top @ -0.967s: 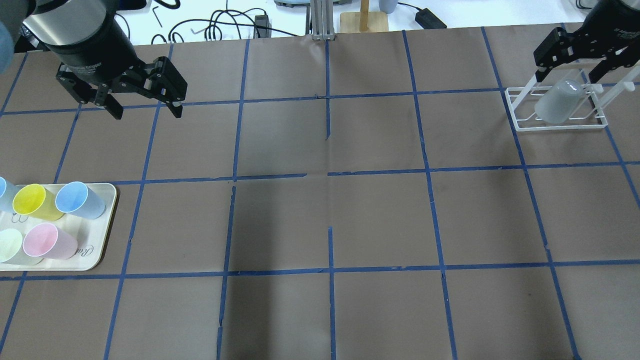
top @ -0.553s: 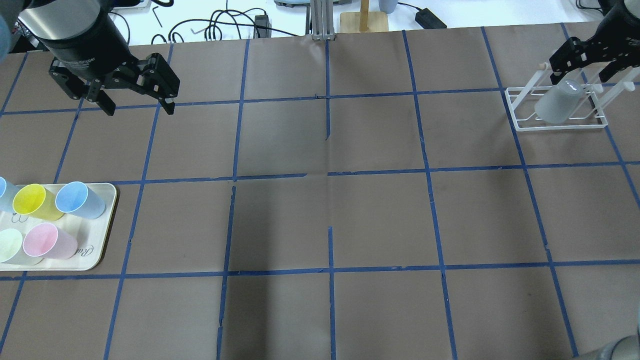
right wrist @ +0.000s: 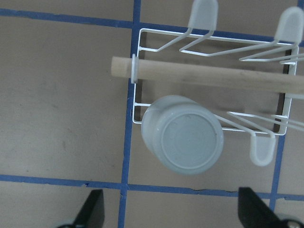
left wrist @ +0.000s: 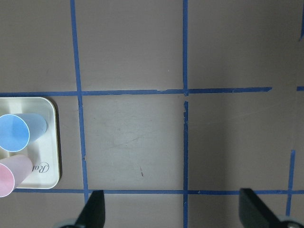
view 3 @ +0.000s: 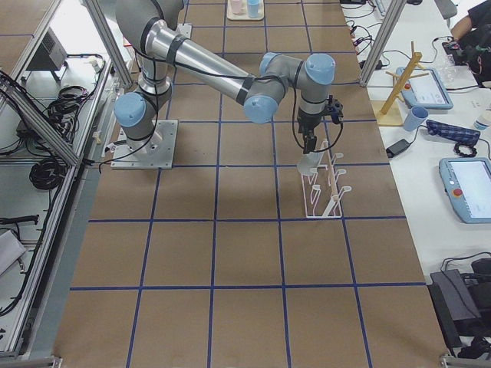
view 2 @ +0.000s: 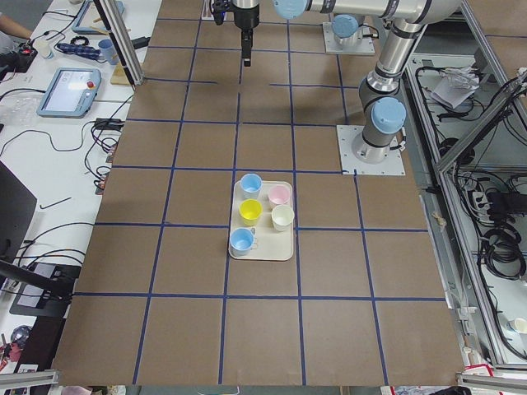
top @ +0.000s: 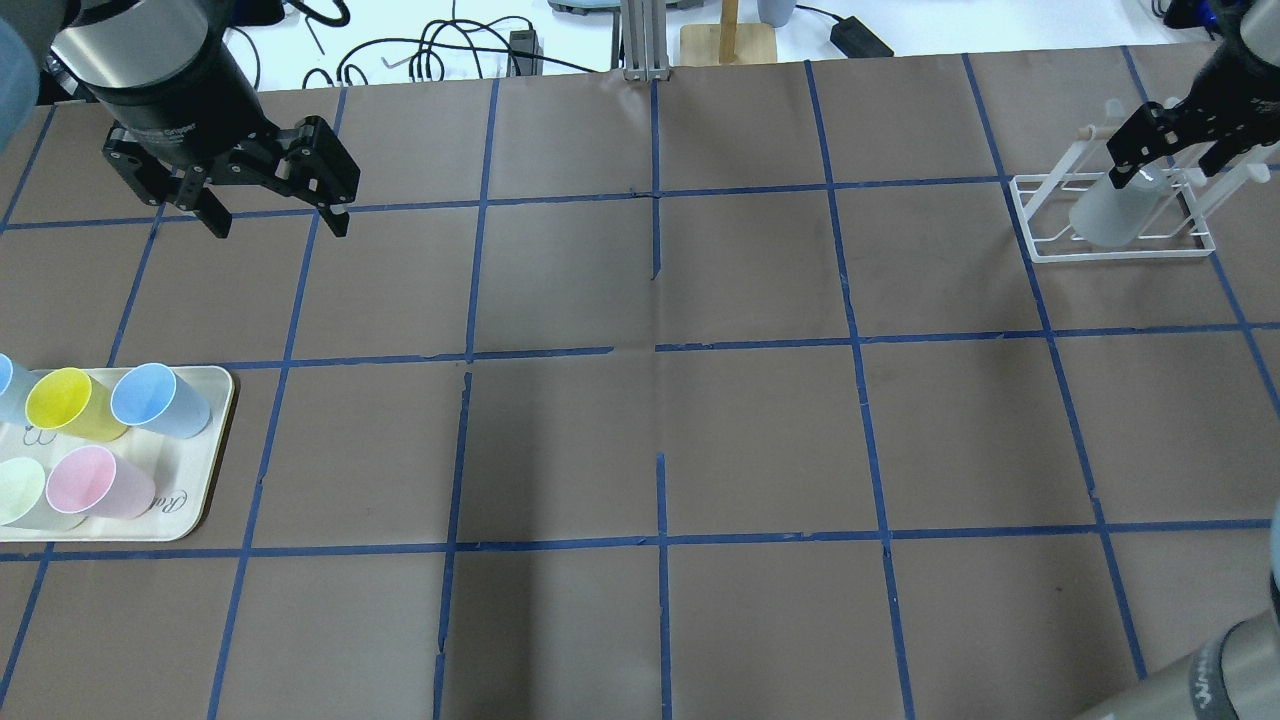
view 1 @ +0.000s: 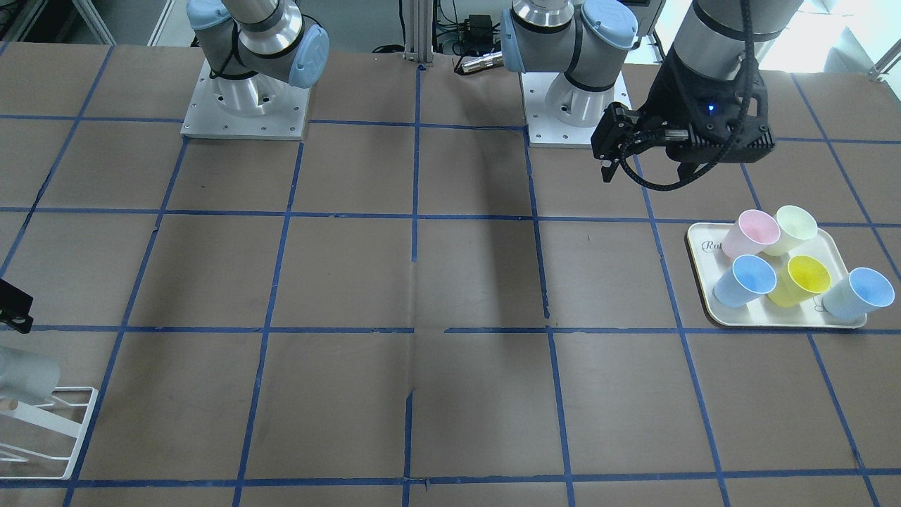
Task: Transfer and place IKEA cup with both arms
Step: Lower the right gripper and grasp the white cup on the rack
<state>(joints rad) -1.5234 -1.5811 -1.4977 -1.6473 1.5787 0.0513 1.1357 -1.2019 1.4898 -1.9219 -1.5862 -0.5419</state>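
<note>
The IKEA cup [top: 1108, 215] is pale grey and sits upside down, tilted, on a peg of the white wire rack [top: 1030, 215] at the table's far right. The right wrist view shows its base [right wrist: 187, 135]. My right gripper [top: 1172, 160] is open above the cup's base, with nothing between its fingertips [right wrist: 92, 211]. In the front view the cup [view 1: 24, 377] is at the left edge. My left gripper [top: 275, 215] is open and empty, high over the far left of the table, and also shows in the front view [view 1: 611, 155].
A cream tray [top: 205, 490] at the near left holds several coloured cups: blue [top: 155, 398], yellow [top: 65, 402], pink [top: 95, 482]. The rack has a wooden rail [right wrist: 204, 76] and several more pegs. Cables and a wooden stand [top: 728, 40] lie beyond the far edge.
My right gripper has moved right and down over the rack and looks smaller; it stays open. The cup has not moved. My left gripper has shifted only slightly.
</note>
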